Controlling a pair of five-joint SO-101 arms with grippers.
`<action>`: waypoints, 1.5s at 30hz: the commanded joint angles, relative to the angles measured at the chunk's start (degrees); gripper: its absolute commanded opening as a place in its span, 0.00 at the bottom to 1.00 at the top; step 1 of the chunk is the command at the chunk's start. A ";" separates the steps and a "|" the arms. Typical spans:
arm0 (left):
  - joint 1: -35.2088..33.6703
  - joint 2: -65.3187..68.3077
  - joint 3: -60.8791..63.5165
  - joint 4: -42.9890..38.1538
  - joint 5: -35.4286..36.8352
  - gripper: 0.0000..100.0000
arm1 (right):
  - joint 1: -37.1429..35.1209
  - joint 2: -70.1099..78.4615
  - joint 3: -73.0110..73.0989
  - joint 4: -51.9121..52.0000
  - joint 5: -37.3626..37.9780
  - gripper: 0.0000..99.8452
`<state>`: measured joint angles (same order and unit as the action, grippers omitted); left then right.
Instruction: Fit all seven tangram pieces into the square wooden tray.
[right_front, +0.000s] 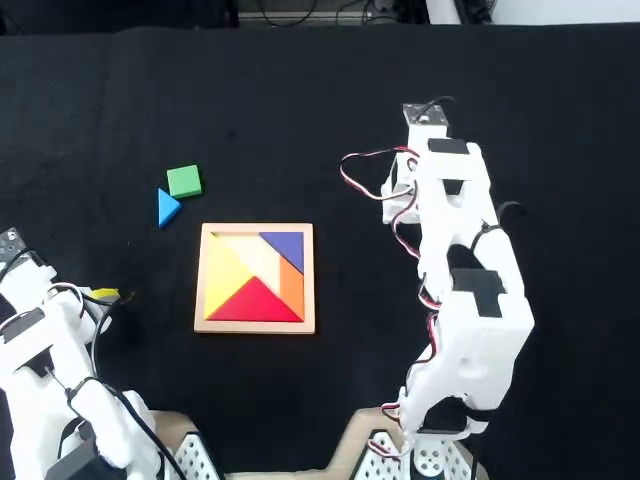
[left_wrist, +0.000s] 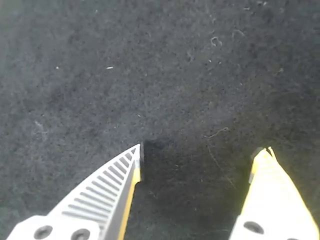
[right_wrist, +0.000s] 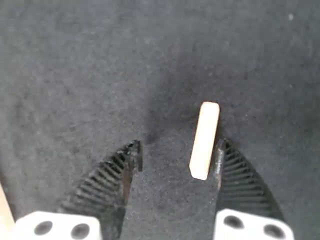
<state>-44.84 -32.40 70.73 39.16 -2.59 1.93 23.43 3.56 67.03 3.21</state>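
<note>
My right gripper (right_wrist: 177, 146) was released, its black fingers (right_wrist: 117, 175) spread wide just above the black counter (right_front: 100, 100). Between them a pale piece (right_wrist: 204, 140) stood on its edge, close against the inner face of one finger. I could not tell whether it touched that finger, and there was a clear gap to the other. My left gripper (left_wrist: 200, 152) was also released, with only bare cloth between its yellow-tipped fingers (left_wrist: 272, 190).

From above, the right arm (right_front: 455, 250) stretched away from its base along one side of the square wooden tray (right_front: 255, 327), which lay between the two arms, apart from both. Inside the tray sat a yellow piece (right_front: 225, 275) on the side nearer the left gripper, a red piece (right_front: 258, 300) along the near edge, an orange piece (right_front: 291, 283) on the side toward the right arm, and a dark blue piece (right_front: 287, 245) in the far corner on that side. Beyond the tray's far corner on the left gripper's side lay a green square (right_front: 184, 181) and, just beside it, a light blue triangle (right_front: 167, 207), both on the cloth.
</note>
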 joint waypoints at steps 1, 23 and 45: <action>0.40 -1.23 -0.31 -0.70 0.09 0.34 | 0.70 -0.66 -0.92 -0.26 1.85 0.23; 0.31 -1.23 -0.31 -0.70 0.09 0.34 | 2.37 0.92 -0.84 -0.35 7.74 0.03; 0.22 -1.23 -0.31 -0.62 0.09 0.34 | -12.84 -46.81 13.76 17.14 4.40 0.01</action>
<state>-44.84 -32.40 70.73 39.16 -2.59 -5.89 -9.71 13.41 84.79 9.01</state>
